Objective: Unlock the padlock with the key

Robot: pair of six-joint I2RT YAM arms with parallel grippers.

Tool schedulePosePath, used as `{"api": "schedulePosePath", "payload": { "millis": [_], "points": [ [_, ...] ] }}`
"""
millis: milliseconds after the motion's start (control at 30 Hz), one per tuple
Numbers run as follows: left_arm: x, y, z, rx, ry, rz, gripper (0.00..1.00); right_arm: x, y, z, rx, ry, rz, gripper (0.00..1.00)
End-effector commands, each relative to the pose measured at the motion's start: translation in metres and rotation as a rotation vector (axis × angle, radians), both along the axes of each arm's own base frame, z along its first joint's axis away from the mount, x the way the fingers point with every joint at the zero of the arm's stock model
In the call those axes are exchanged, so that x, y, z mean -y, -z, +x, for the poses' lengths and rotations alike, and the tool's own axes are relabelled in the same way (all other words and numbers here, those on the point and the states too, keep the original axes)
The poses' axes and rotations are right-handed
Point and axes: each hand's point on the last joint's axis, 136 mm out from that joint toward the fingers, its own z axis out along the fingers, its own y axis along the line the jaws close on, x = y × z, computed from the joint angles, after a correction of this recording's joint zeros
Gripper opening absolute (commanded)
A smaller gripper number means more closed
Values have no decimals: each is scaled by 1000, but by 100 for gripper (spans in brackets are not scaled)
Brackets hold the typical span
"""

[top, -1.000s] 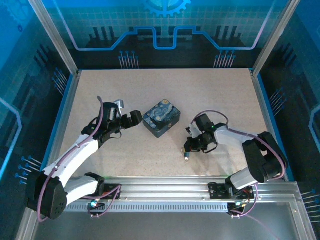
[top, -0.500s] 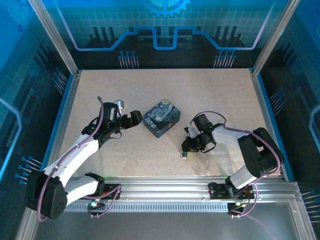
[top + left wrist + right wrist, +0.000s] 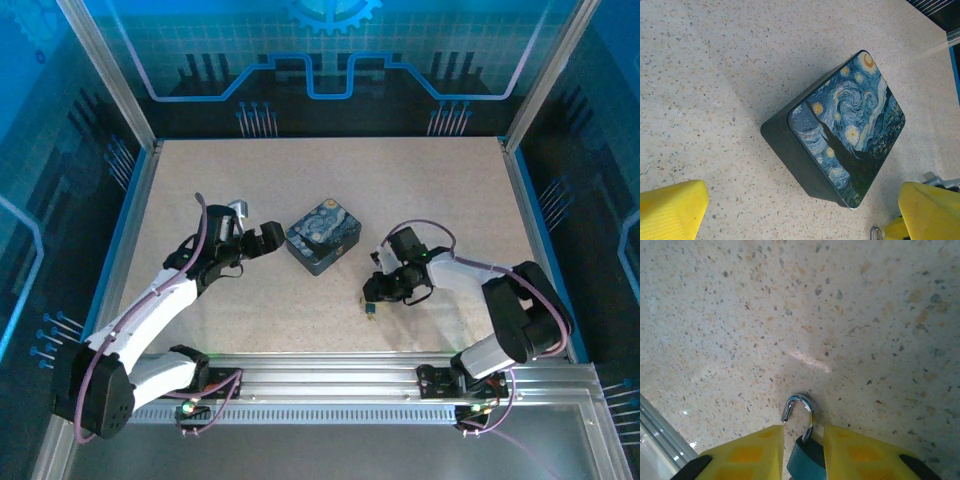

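Note:
The padlock (image 3: 807, 460) has a teal body and a silver shackle (image 3: 801, 407) whose free end is out of the body, its tip near the table. My right gripper (image 3: 804, 432) is opening around the padlock, with its yellow fingers (image 3: 865, 455) on either side of the body. From above, the padlock (image 3: 369, 308) lies at the front of the right gripper (image 3: 378, 296). My left gripper (image 3: 804, 194) is open, fingers wide apart, in front of the tin; from above the left gripper (image 3: 270, 236) sits just left of it. A small metal loop (image 3: 875, 233) seen past the left gripper's right finger in the left wrist view is the padlock's shackle.
A dark-blue starry-night tin (image 3: 323, 234) lies mid-table between the two arms, and the tin (image 3: 847, 130) is seen tilted in the left wrist view. The speckled table (image 3: 330, 170) is walled by blue panels, with a metal rail (image 3: 400, 380) along the near edge.
My right gripper has shifted slightly left and away from the rail, carrying the padlock. The left arm and the tin have stayed put.

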Motion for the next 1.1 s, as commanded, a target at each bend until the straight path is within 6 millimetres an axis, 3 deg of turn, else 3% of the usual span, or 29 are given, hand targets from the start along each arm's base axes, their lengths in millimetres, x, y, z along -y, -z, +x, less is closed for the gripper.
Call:
{"api": "schedulePosePath", "payload": {
  "millis": [0, 400, 667, 900, 1067],
  "points": [
    [-2, -10, 0, 4, 0, -8, 99, 2, -10, -2, 31, 4, -11, 30],
    [-9, -31, -1, 61, -35, -18, 99, 30, -69, 25, 280, 77, -71, 44],
    [-22, -42, 1, 102, -79, -1, 99, 54, -108, 50, 453, 134, -99, 59],
    [-39, -51, 4, 153, -147, 29, 99, 87, -141, 75, 626, 228, -113, 82],
    [-55, -52, 4, 184, -192, 77, 99, 119, -153, 85, 728, 319, -160, 100]
  ]
}}
